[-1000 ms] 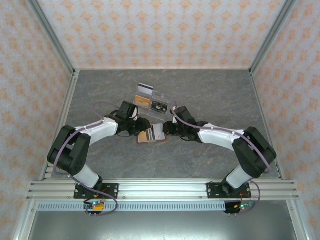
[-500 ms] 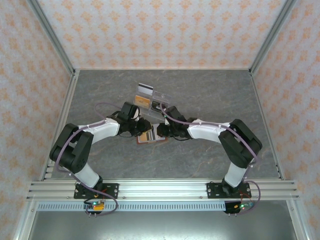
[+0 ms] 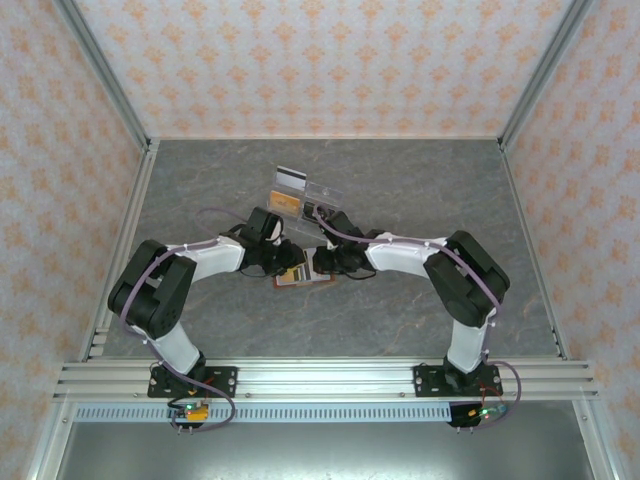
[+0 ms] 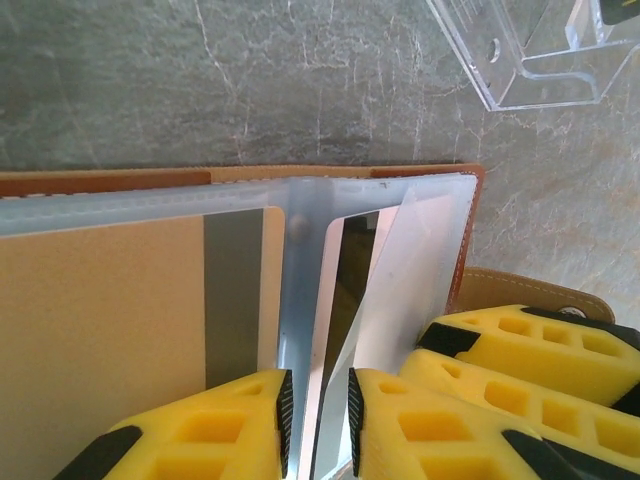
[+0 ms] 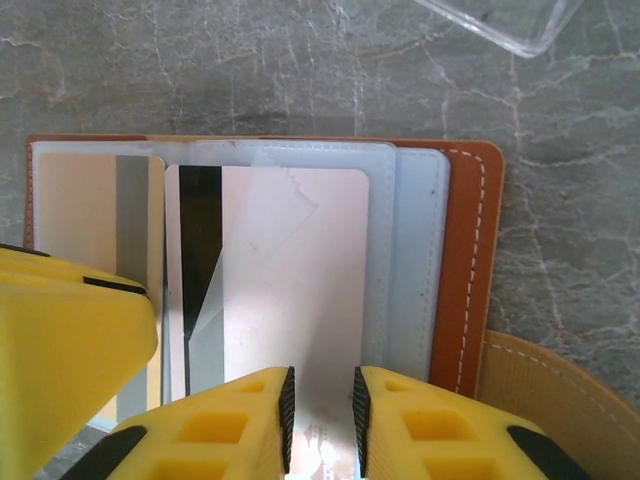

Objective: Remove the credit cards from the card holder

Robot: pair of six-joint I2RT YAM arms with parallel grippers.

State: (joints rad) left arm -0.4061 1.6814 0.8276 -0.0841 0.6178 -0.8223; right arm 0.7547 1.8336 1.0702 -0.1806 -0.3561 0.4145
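The brown card holder lies open on the table between both grippers. My left gripper is part open over an upright grey-blue sleeve at the holder's spine. A tan credit card with a grey stripe sits in the left sleeve. My right gripper has its jaws nearly together, tips resting on a pale credit card with a black stripe that lies flat on the sleeves. The brown leather edge shows at the right. From above, the left gripper and right gripper almost touch.
A clear acrylic tray holding a few cards stands just behind the holder; its corner shows in the left wrist view. The right gripper's fingers crowd the left one's right side. Open grey table lies in front and to both sides.
The right gripper has moved left, closing in on the left gripper over the card holder. The pale card that stuck out to the right now sits under its tips.
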